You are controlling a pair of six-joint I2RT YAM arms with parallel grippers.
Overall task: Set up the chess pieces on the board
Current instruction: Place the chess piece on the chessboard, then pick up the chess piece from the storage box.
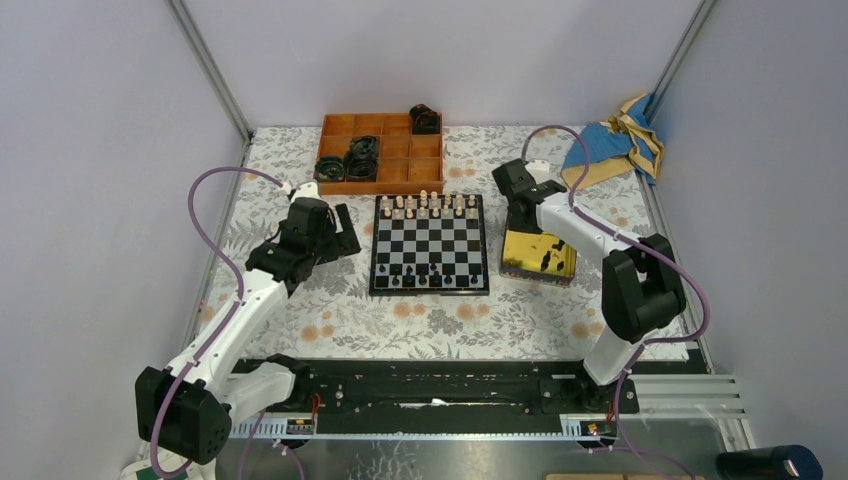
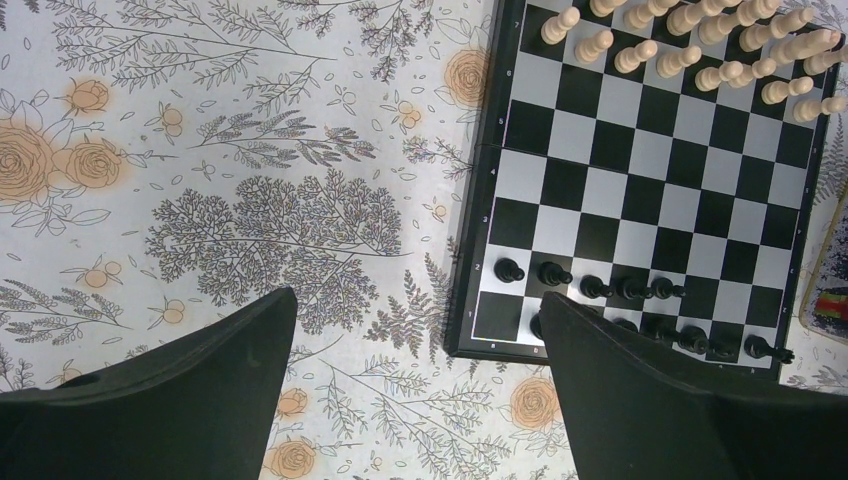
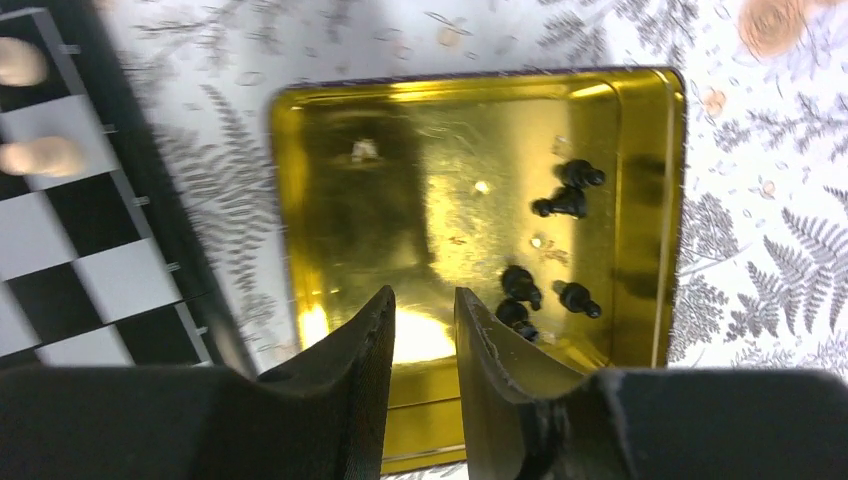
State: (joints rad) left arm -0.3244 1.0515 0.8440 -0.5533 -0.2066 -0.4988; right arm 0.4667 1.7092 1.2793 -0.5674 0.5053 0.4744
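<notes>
Overhead, chess pieces (image 1: 425, 279) part-fill the near rows of the board (image 1: 430, 245), with more in the gold tray (image 1: 540, 258) to its right. My left tool (image 2: 418, 300) hangs wide apart and empty. My right tool (image 3: 422, 295) is narrowly apart on nothing over the tray, so I'd centre on one loose piece (image 3: 520, 285) before closing.

A square chessboard (image 1: 430, 240) of black and silvery-white checks, edged by a thin black frame, lies flat near the middle of the table (image 1: 330, 320). Tiny black chess pieces (image 2: 632, 290) stand on its two rows nearest the table's near edge: five side by side on the second row and several more on the nearest row, some hidden from view. Five more black chess pieces (image 3: 520, 283) lie scattered loose in a shallow gold tin (image 3: 400, 150) just right of the chessboard.
</notes>
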